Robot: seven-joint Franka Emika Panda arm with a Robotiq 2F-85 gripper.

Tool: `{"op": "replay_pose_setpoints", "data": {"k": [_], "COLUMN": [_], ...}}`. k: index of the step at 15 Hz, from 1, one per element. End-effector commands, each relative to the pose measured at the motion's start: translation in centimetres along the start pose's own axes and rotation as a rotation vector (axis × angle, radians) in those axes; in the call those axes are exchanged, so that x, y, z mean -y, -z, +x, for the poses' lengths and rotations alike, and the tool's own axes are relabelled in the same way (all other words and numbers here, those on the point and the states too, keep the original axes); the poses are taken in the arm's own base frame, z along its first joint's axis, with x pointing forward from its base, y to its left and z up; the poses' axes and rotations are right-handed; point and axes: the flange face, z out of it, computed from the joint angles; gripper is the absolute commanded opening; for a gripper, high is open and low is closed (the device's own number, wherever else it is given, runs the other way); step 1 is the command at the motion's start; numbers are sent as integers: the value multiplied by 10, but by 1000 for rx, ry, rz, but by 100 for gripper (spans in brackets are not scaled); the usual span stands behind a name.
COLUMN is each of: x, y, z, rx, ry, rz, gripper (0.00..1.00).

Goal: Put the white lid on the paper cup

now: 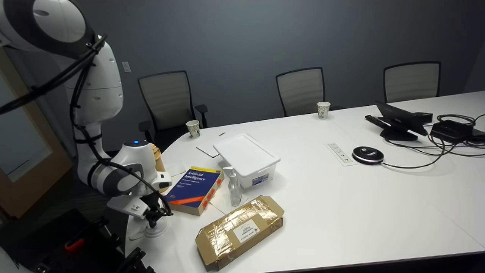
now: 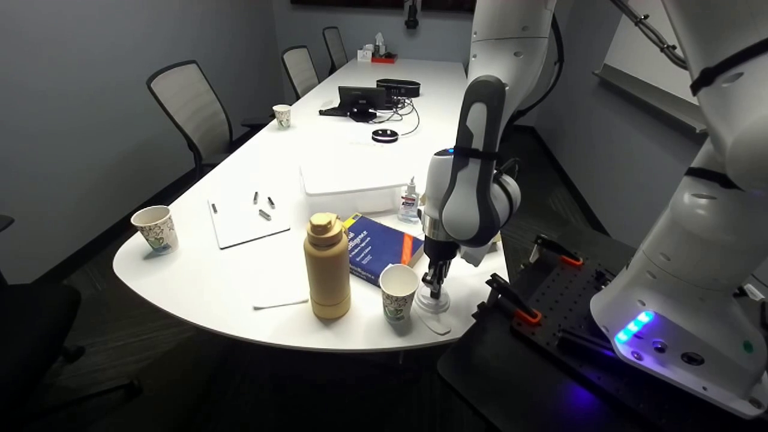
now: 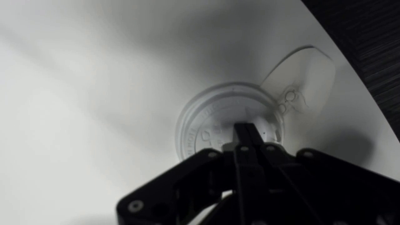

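Observation:
The white lid (image 3: 212, 109) lies flat on the table, round with raised lettering. It shows in both exterior views (image 1: 162, 227) (image 2: 425, 305). My gripper (image 3: 245, 126) points down over the lid's middle with its fingertips together. It also shows in both exterior views (image 1: 152, 223) (image 2: 434, 291). I see nothing between the fingertips; whether they touch the lid, I cannot tell. The paper cup (image 2: 397, 299), pale with a leafy print, stands upright with an open mouth beside the lid and gripper. It is hidden by the arm in an exterior view and out of the wrist view.
A flat pale piece (image 3: 307, 78) lies against the lid near the table edge. A tan bottle (image 2: 327, 273) stands beside the cup. A blue book (image 1: 195, 185), sanitizer bottle (image 1: 234, 189), cardboard box (image 1: 240, 231) and lidded plastic bin (image 1: 246, 153) are nearby. Two other cups stand farther off.

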Motion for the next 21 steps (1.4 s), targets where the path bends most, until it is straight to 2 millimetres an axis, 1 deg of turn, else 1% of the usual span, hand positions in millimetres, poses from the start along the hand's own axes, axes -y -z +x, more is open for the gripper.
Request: {"op": "replay_pose_setpoints", "data": {"k": [1, 2, 3, 5, 10, 13, 17, 21], "x": [1, 0, -2, -4, -15, -23, -28, -27], "y": [-1, -2, -2, -2, -2, 1, 8, 15], "z": [0, 0, 0, 0, 0, 1, 3, 6], "rx": [-10, -9, -8, -7, -9, -15, -36, -59], "ry": [-8, -9, -10, -14, -25, -34, -42, -48], "rz": [-15, -18, -22, -31, -63, -83, -106, -142], "gripper": [0, 26, 28, 40, 79, 99, 100, 100]}}
